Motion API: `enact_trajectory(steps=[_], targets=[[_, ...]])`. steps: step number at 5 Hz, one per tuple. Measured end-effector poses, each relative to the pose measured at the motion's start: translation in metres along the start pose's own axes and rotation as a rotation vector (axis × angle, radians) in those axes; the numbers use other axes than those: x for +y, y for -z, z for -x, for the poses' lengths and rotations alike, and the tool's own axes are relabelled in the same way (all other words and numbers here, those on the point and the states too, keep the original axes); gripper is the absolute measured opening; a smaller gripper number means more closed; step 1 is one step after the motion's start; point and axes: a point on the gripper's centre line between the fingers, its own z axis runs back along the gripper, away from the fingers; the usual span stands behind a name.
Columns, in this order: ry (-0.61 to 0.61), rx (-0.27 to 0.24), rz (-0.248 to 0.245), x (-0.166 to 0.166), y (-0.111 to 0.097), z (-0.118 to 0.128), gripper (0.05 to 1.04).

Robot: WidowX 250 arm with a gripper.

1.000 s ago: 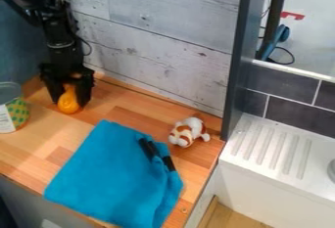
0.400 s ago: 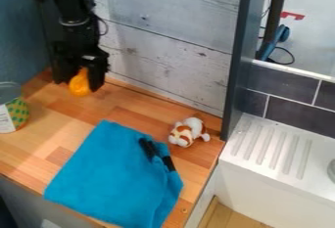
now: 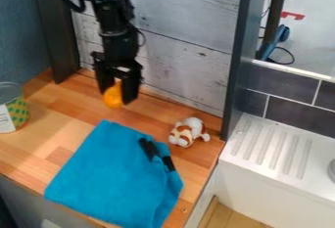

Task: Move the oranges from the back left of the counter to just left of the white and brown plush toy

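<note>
Moves over the light wooden countertop (image 3: 78,109): go slow, enough height to not snag the folded blue cloth (image 3: 114,178). Firm even pinch on the rounded orange object (image 3: 112,98); looks smooth, could slip.

Pose: black robot arm (image 3: 116,26) near-vertical beyond cloth's far edge. Black two-finger gripper (image 3: 116,96) points down, fingers closed around orange object, which looks raised, also beyond cloth.

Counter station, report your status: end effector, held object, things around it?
Black two-finger end effector closed on smooth orange object. Nearby on wooden counter: folded blue cloth, small brown-and-white toy.
</note>
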Motion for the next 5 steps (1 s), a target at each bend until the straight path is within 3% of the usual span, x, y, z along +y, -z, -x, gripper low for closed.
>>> enact_trajectory(steps=[1,2,4,5], targets=[[0.081,-0.007,0.045,-0.019,0.008,-0.008,0.812],[0.127,0.038,0.063,-0.028,0.025,-0.008,0.812],[0.213,0.051,0.071,-0.036,0.036,-0.02,0.812],[0.212,0.02,0.058,-0.034,0.037,-0.025,0.812]])
